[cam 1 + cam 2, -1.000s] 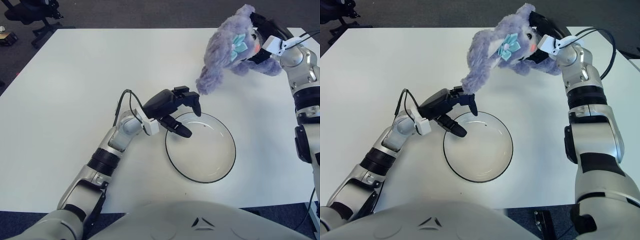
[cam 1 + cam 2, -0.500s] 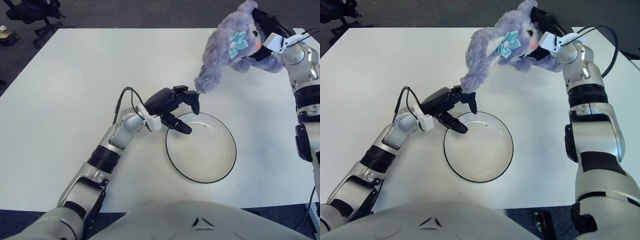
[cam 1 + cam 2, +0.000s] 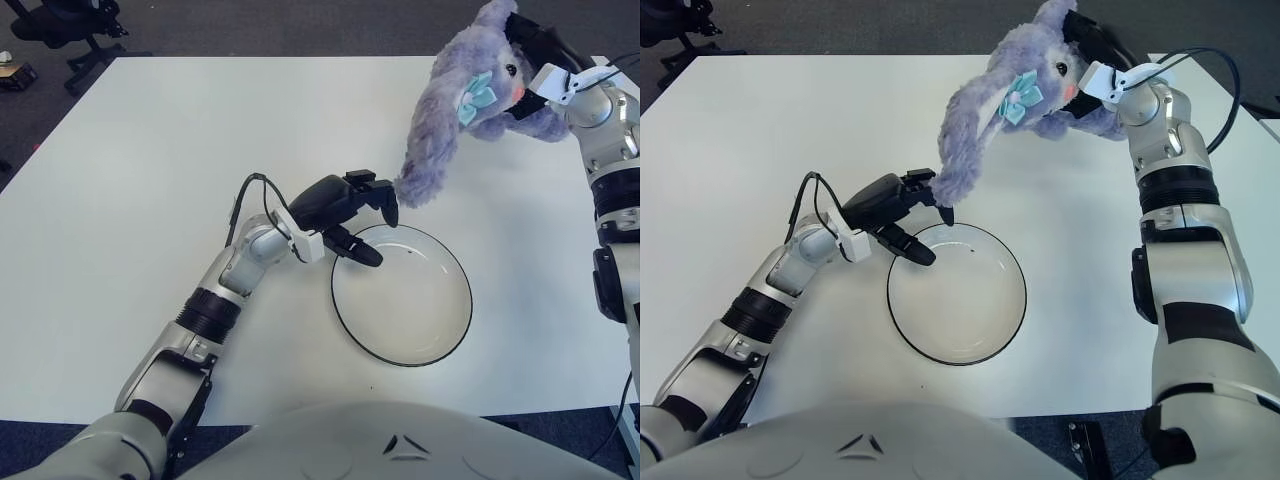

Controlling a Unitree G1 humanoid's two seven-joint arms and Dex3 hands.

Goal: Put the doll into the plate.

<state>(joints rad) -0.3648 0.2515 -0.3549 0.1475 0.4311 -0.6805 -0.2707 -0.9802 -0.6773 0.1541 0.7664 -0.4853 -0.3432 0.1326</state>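
Above table | right hand (image 3: 535, 55) fingers clutch fluffy doll (image 3: 470, 95) | left hand (image 3: 345, 205) fingers spread | round glossy plate (image 3: 402, 295)

Two head-mounted views look forward and down at the white desk (image 3: 150, 150), sharing the scene from slightly offset positions.

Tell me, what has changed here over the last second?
The right hand, gripping the purple doll by its head, has tipped it so the long dangling ear swung down and toward the plate; the ear's tip now shows against the left hand. That hand still hovers at the plate's far-left rim, holding nothing. The plate has not moved.
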